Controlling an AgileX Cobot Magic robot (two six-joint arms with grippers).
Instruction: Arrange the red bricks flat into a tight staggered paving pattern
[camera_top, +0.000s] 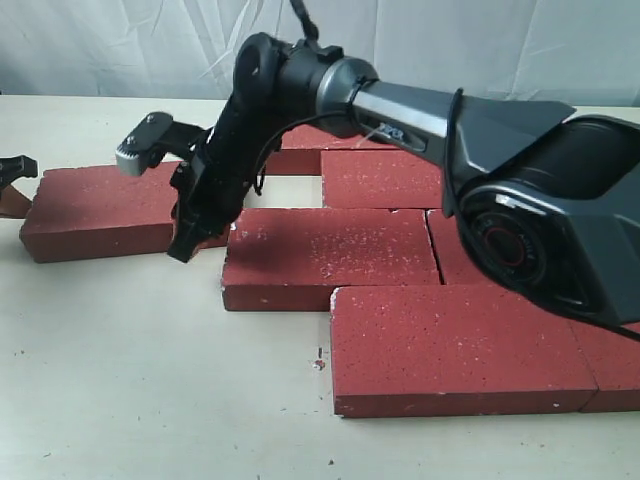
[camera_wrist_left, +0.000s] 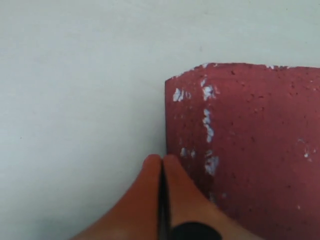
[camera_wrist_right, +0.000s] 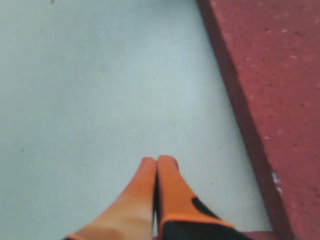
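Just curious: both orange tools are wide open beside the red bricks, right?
No, both are shut tight: the left wrist view shows the left tool beside a red brick, the right wrist view the right tool beside a red brick.

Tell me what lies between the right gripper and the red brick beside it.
Only bare table, as the right wrist view shows; the right gripper is shut, clear of the red brick.

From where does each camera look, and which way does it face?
Exterior: raised above the table, facing down across the red bricks; right arm fills foreground.
Left wrist: above shut left gripper, looking down on a brick corner.
Right wrist: behind shut right gripper, facing table beside a brick.
Shared: both wrists see table and brick.
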